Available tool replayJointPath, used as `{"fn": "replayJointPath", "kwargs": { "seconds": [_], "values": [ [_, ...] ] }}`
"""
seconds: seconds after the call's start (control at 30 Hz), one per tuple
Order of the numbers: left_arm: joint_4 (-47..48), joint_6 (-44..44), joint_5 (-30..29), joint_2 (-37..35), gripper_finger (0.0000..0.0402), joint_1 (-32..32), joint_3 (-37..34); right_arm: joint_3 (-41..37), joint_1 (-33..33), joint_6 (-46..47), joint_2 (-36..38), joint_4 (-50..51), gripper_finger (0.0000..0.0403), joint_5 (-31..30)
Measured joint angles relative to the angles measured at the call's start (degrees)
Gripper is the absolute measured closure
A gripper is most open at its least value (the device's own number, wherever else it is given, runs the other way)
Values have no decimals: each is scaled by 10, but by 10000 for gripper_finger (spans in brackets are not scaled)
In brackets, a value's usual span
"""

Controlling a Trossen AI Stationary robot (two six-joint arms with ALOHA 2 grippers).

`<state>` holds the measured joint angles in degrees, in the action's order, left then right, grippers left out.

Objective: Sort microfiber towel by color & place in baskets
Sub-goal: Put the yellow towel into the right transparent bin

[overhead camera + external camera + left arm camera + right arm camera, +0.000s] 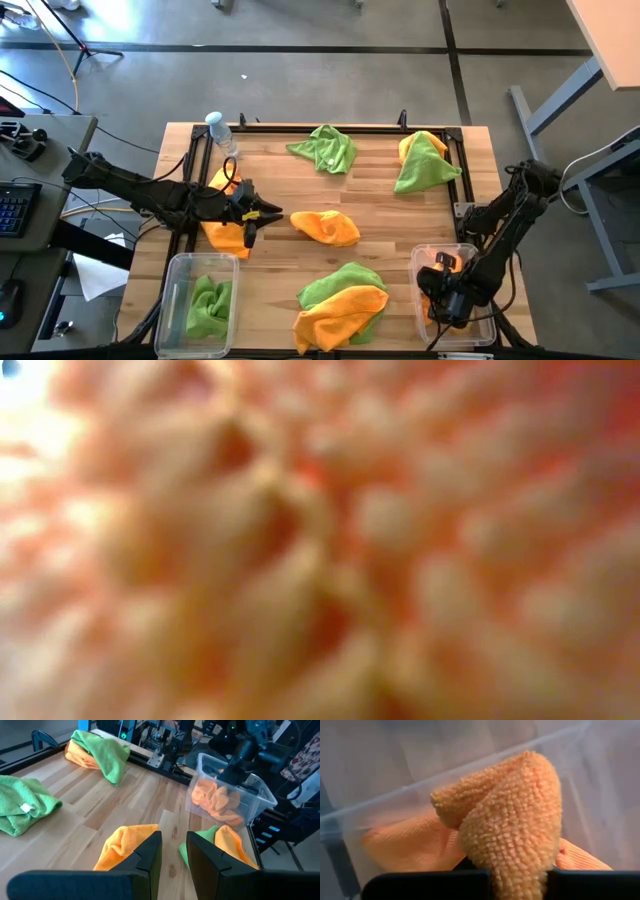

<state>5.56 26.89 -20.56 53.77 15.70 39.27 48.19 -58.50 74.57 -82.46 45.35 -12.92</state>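
Right hand [448, 296] is down inside the basket at the desk's near right corner [480, 335], clamped shut on an orange towel [515, 830], with more orange cloth already under it. Risk 1: fuzzy pile snags on the fingers, so when it lets go and lifts the towel could ride back out or drape over the rim. Left hand [262, 216] hovers well up near the left edge of the desk, above an orange towel there [225, 238], jaws nearly closed with a narrow gap and nothing between them in its wrist view. Risk 2: that towel lies near the desk's left edge by the look of it, hard to be sure from above, so a shallow pinch could drag it off. Risk 3: the green and orange towels at the near edge, middle [340, 305], overlap; grabbing one may pull both, and a mixed pair ends up in the wrong bin. Green basket at the near left corner [178, 270] holds one green towel [208, 305]. Still out: orange at desk centre [328, 227], green at the far edge [326, 148], green-over-orange pair at the far right corner [425, 160]. Water bottle [220, 132] at the far left corner could be knocked by the left arm's elbow. Low camera is smothered by orange fuzz, useless for checking.
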Motion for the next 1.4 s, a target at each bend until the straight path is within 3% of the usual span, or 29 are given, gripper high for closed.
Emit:
{"fn": "replayJointPath", "kwargs": {
  "seconds": [0.23,0.5,0.8,1.4],
  "values": [
    [-9,0,0,0,326,0,0,-54,4,-15,4,-81,383,-1],
    [-12,0,-1,0,326,0,0,-27,4,-39,0,-25,318,41],
    [-12,-5,-10,0,326,-5,0,0,-8,-31,0,72,287,75],
    [-12,-5,-10,0,326,-16,0,19,-8,-11,7,106,186,72]
  ]
}}
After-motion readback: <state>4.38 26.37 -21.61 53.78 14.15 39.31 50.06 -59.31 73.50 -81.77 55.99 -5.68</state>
